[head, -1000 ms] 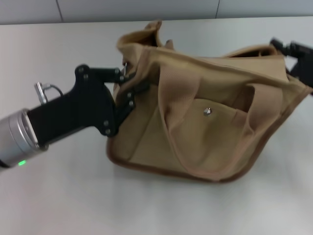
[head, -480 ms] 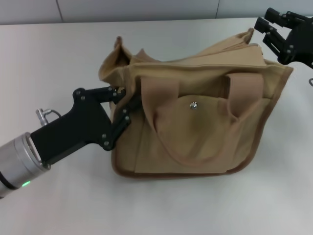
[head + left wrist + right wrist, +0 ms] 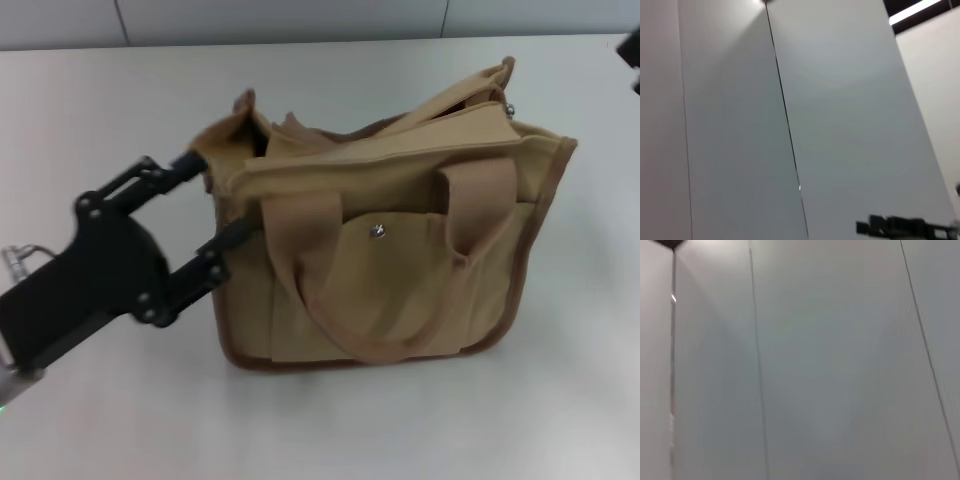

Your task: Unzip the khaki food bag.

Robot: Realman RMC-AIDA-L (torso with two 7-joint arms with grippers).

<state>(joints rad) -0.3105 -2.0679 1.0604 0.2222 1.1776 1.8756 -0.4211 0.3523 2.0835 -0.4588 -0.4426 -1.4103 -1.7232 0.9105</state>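
Khaki food bag (image 3: 390, 270) beside left end effector (image 3: 215, 205)

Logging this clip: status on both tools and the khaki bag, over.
Left tool open, fingers straddling the bag's left end. Right tool barely in frame at the far right edge, state unreadable. Khaki food bag upright on the table, top gaping. Nothing in the way.

Bag mid-table, left gripper at its left end.
Khaki food bag (image 3: 385, 250) stands upright on the table (image 3: 120, 110), pocket side facing the robot, handle hanging down over the pocket. Left gripper (image 3: 212, 210) sits left of the bag, fingers spread, one fingertip at the bag's upper left corner, the other against its left side. Right arm barely in view at far right edge, well apart from the bag.
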